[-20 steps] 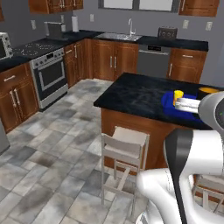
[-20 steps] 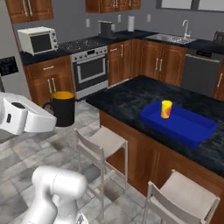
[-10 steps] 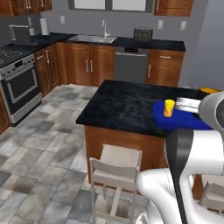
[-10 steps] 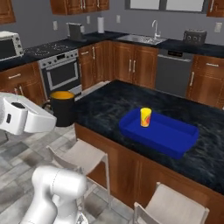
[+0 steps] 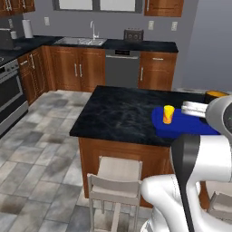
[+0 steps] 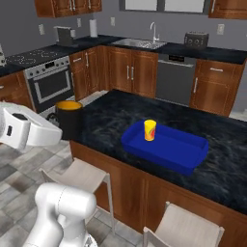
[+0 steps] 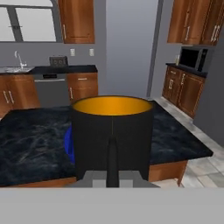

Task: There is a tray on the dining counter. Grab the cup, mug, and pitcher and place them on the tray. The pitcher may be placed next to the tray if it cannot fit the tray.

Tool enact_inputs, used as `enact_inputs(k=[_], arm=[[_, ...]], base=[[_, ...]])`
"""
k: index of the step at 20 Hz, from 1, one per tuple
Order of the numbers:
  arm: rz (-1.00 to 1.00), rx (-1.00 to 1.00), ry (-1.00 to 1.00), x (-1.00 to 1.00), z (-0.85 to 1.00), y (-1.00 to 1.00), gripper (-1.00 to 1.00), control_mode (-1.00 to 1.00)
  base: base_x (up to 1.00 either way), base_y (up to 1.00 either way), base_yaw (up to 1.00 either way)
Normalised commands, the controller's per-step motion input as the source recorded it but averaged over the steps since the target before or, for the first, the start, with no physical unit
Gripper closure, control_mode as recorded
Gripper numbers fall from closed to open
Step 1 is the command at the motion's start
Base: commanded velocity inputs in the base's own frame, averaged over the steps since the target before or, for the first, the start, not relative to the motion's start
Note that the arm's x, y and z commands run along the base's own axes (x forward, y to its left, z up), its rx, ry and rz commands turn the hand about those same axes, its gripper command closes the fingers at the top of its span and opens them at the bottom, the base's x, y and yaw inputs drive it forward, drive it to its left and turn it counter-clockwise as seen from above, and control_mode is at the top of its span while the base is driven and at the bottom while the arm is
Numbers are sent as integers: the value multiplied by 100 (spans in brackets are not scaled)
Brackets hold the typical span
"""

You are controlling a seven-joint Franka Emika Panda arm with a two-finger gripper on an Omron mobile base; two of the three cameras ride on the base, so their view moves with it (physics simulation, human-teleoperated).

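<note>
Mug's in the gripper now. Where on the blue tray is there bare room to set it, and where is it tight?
The tray has one occupant: the cup, standing near its sink-side end. The blue floor from the cup out to the opposite end rim is bare, the widest free patch. It is tight only right around the cup. The gripper is shut on the mug.

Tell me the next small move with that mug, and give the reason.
Probably carry the mug in over the dining counter toward the open floor of the tray, beside the cup. The claw is shut on the mug, which hangs off the counter's edge in the right base view, while the cup already stands in the tray.
</note>
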Motion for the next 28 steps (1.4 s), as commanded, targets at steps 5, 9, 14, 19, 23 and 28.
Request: enact_inputs(k=[5,9,14,19,23,28], arm=[[0,0,1,47,0,-13,100,-100],[28,0,0,67,0,-45,100,-100],[39,0,0,69,-11,-37,100,-100],[41,0,0,61,-27,-19,100,-100],[42,3,6,73,-38,-16,100,-100],[42,9,16,87,-42,-14,100,-100]], base=[[0,0,0],[0,0,0],[0,0,0],[0,0,0],[0,0,0],[0,0,0]])
